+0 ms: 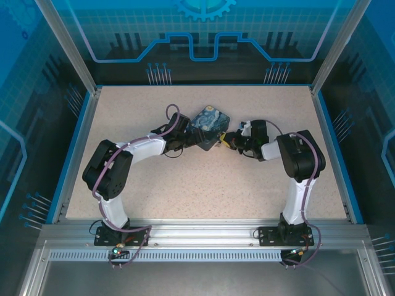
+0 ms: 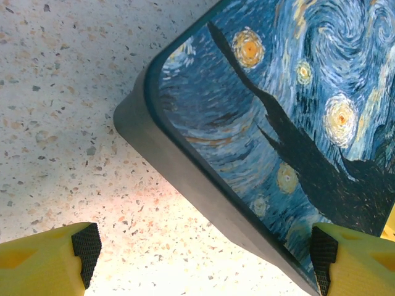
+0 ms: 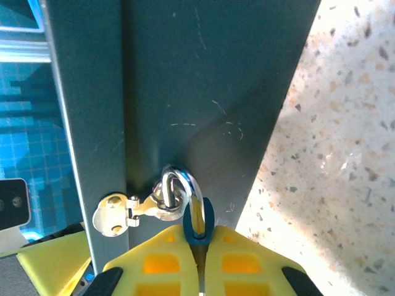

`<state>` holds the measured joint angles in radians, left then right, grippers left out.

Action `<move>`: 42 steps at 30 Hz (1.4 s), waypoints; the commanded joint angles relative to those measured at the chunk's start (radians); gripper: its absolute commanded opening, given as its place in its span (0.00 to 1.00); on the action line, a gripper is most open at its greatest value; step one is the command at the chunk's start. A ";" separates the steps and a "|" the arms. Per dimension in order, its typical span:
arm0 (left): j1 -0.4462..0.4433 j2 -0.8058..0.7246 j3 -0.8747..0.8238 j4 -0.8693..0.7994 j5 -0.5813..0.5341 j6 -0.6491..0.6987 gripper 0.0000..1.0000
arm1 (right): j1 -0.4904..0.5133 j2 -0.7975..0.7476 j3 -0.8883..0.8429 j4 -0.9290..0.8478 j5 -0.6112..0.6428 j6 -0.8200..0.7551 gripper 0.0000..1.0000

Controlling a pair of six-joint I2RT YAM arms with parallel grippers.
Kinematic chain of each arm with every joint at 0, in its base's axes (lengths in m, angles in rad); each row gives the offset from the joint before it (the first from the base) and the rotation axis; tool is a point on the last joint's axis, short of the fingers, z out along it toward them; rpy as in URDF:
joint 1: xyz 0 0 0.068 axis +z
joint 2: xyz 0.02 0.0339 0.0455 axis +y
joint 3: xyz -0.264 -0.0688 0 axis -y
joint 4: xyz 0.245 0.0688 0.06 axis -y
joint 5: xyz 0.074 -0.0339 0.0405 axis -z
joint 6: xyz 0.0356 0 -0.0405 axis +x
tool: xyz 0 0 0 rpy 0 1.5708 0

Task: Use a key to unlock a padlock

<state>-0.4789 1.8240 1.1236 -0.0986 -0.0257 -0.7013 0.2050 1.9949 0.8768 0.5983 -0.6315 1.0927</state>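
Note:
The padlock (image 3: 199,227) is a small bluish body with a silvery shackle (image 3: 190,185). The shackle passes through the staple of a silver hasp (image 3: 117,213) on the dark side of the printed box (image 3: 185,92). My right gripper (image 3: 200,239) is shut on the key at the padlock, its yellow fingers pressed together around it. My left gripper (image 2: 205,253) is open at the opposite side of the box (image 2: 296,111); one pad sits over the table and the other over the painted lid. The key is hidden in my right gripper.
The box (image 1: 208,122) lies mid-table between both arms, the left gripper (image 1: 187,139) and right gripper (image 1: 229,140) close against it. A speckled tabletop (image 1: 203,185) spreads all around, bounded by blue rails and glass walls.

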 commanded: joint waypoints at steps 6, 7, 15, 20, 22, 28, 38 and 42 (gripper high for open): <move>0.014 0.060 0.011 -0.225 -0.040 0.044 0.88 | -0.047 -0.066 0.082 -0.425 0.085 -0.242 0.00; 0.015 0.064 0.017 -0.230 -0.040 0.047 0.88 | -0.049 -0.072 0.072 -0.433 0.100 -0.248 0.00; 0.016 0.081 0.025 -0.239 -0.043 0.052 0.87 | -0.073 0.012 0.008 -0.035 0.013 -0.018 0.00; 0.017 0.085 0.023 -0.237 -0.041 0.046 0.85 | -0.124 0.094 0.012 0.140 -0.063 0.168 0.00; 0.017 0.085 0.025 -0.237 -0.043 0.047 0.85 | -0.111 0.044 0.060 -0.057 -0.044 0.052 0.00; 0.017 0.095 0.043 -0.244 -0.040 0.049 0.85 | -0.065 -0.046 0.138 -0.488 0.085 -0.228 0.00; 0.017 0.081 0.069 -0.260 -0.042 0.059 0.85 | -0.030 -0.034 0.184 -0.715 0.267 -0.349 0.00; 0.017 0.047 0.070 -0.261 -0.041 0.059 0.86 | -0.016 -0.054 0.182 -0.731 0.300 -0.359 0.00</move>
<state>-0.4667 1.9030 1.1824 -0.2882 -0.0555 -0.6617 0.1753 1.9488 1.0760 0.0158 -0.4179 0.7731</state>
